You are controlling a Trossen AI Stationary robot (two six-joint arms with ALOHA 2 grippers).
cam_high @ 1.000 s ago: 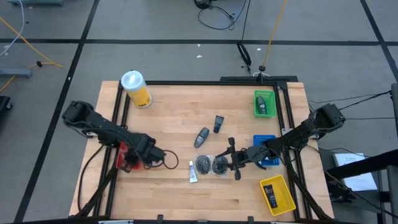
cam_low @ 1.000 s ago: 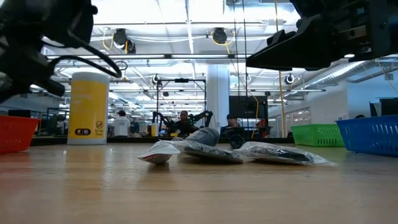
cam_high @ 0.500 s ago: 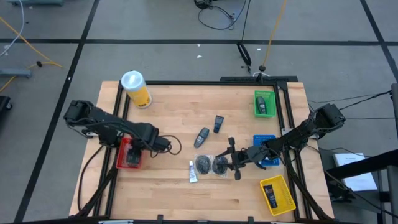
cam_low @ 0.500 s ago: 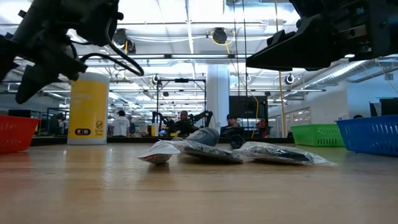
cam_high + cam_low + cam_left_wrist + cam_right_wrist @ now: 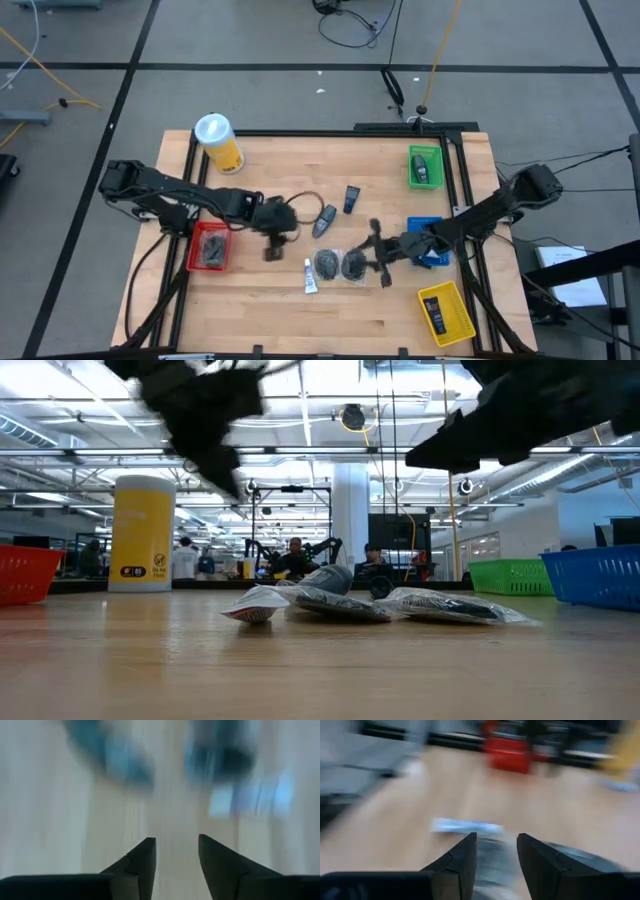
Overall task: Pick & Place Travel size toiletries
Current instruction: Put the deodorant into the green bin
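Note:
The toiletries lie mid-table. Two round dark packets (image 5: 326, 263) (image 5: 352, 265) lie flat beside a thin white-blue tube (image 5: 310, 276), and two small dark bottles (image 5: 324, 220) (image 5: 351, 198) lie farther back. My left gripper (image 5: 271, 248) hovers open between the red bin (image 5: 208, 247) and the bottles; in its wrist view (image 5: 176, 840) nothing sits between the fingers. My right gripper (image 5: 372, 256) is open, just right of the packets. In its wrist view (image 5: 496, 836) a dark packet (image 5: 492, 857) and the tube (image 5: 465, 826) lie ahead of the fingers.
The red bin holds a dark item. Along the right side stand a green bin (image 5: 424, 166), a blue bin (image 5: 425, 240) and a yellow bin (image 5: 445, 312). A yellow canister with a white lid (image 5: 220, 143) stands at the far left corner. Bare wood lies along the near edge.
My left gripper has swept quickly from over the red bin toward the table's right and now hangs near the bottles and packets. My right gripper has shifted only slightly beside the packets. The toiletries have not moved.

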